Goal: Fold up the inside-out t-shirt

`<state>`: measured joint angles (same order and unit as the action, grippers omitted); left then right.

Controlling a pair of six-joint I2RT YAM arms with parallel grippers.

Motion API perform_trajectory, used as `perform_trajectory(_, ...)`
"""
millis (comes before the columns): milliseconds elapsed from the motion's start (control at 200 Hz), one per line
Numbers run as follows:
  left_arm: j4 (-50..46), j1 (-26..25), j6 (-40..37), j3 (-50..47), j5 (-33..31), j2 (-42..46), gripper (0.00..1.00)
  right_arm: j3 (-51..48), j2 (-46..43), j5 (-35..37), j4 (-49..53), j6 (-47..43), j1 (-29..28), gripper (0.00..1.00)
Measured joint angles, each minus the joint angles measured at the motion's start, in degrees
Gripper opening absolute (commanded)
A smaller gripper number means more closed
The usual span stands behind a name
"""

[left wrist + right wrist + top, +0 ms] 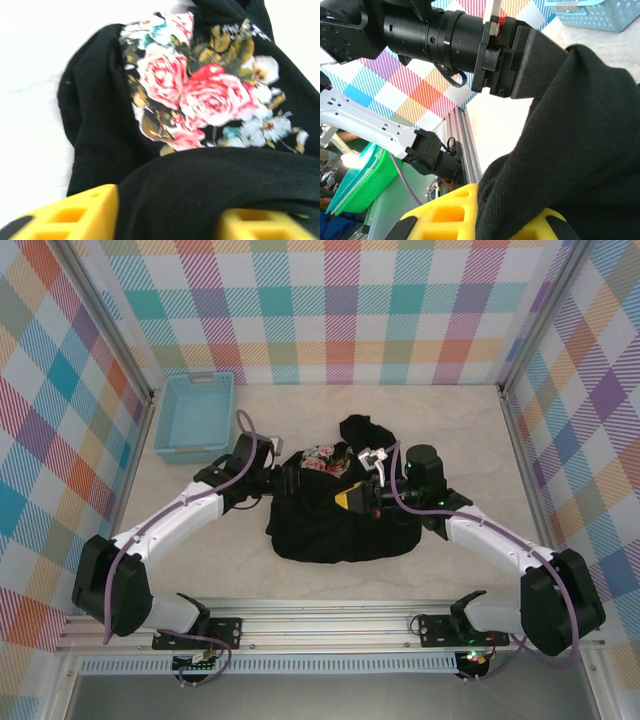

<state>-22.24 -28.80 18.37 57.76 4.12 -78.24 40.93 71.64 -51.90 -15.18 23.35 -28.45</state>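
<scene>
The inside-out t-shirt (pixel 330 530) lies bunched in a black heap mid-table, its pink-and-white floral print (pixel 322 458) facing up at the far side. My left gripper (pixel 290 480) is at the heap's left edge. In the left wrist view its yellow fingers (pixel 75 212) stand apart, with a fold of black t-shirt (pixel 100 125) bulging between them below the floral print (pixel 200 95). My right gripper (pixel 352 498) is over the heap's middle. In the right wrist view it (pixel 512 215) is shut on the black t-shirt (pixel 590 140), which rises from between the yellow fingers.
A light blue basket (pixel 195 418) stands at the back left, apart from the shirt. The aluminium rail (pixel 330 625) runs along the near edge. Checked walls close in three sides. The left arm's black wrist (pixel 445 35) hangs close before the right wrist camera.
</scene>
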Motion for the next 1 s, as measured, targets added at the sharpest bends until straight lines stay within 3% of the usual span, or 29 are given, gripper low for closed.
perform_trajectory(140, 3.2, -0.4, -1.9, -8.3, 1.9, 10.0, 0.64, 0.0, 0.6, -0.5, 0.0, 0.0, 0.2, 0.00)
perform_trajectory(310, 11.9, -2.9, -4.3, -15.1, 11.5, 20.4, 0.58, 0.0, 0.7, -0.4, 0.8, -0.5, 0.4, 0.00)
perform_trajectory(625, 19.6, -7.1, -9.9, -14.6, 25.1, 10.2, 0.54, 0.4, 0.7, 0.4, 3.3, -1.9, 0.7, 0.00)
perform_trajectory(890, 19.7, -7.3, -12.3, -14.5, 28.0, 4.6, 0.56, 0.5, 0.5, 1.1, 4.5, -2.8, 0.7, 0.00)
perform_trajectory(1000, 19.7, -7.3, -12.8, -14.4, 28.0, 3.4, 0.45, 0.5, 0.5, 1.3, 4.6, -2.8, 0.7, 0.00)
